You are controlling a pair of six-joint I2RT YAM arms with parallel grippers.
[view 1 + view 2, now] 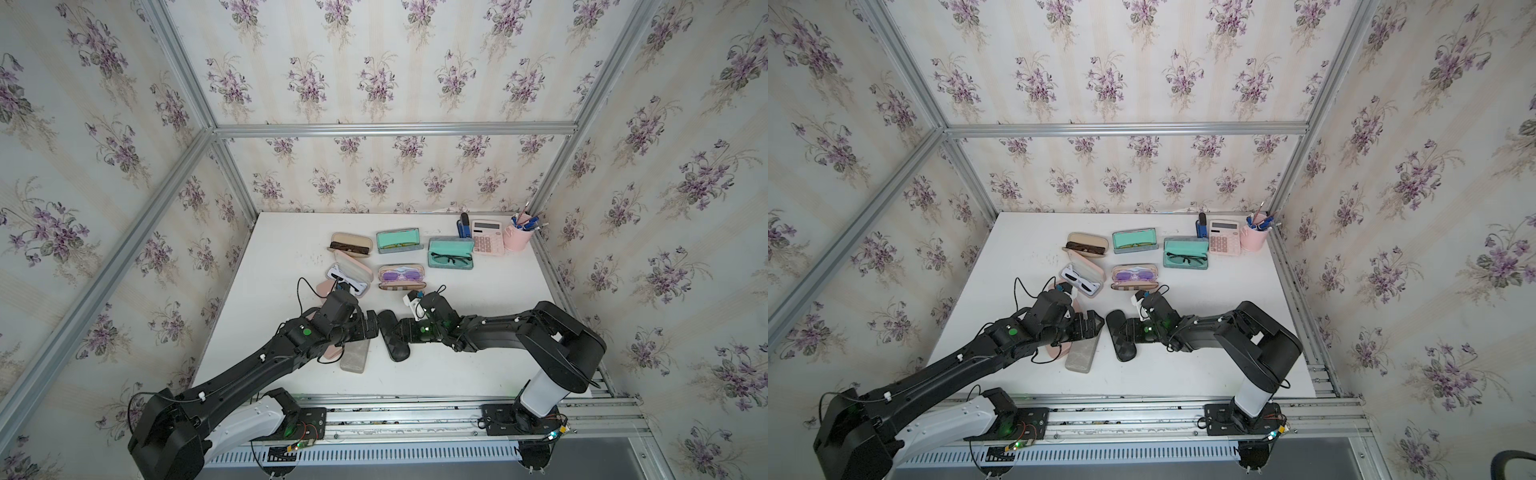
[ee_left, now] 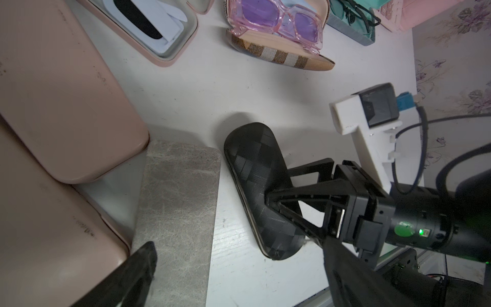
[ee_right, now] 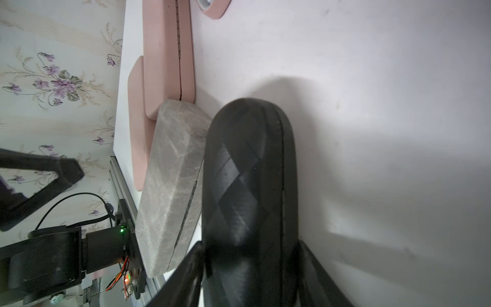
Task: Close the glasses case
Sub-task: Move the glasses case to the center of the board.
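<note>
A black woven-pattern glasses case [image 1: 392, 337] [image 1: 1121, 337] lies on the white table, its lid down on its base. My right gripper [image 1: 400, 332] [image 1: 1126, 331] [image 3: 249, 255] is opening around it, a finger at each side. In the left wrist view one right finger lies across the case [image 2: 263, 191]. In the right wrist view the case [image 3: 249, 172] fills the gap between the fingers. My left gripper [image 1: 372, 325] [image 1: 1099, 324] [image 2: 239, 247] stands wide open just left of the case, touching nothing.
A grey case [image 1: 353, 355] and closed pink cases [image 2: 66, 93] lie under my left arm. Several open cases with glasses sit further back, the nearest a plaid one [image 1: 401, 277]. A calculator [image 1: 487, 237], pink pen cup [image 1: 517, 237] and stapler [image 1: 464, 226] stand at back right.
</note>
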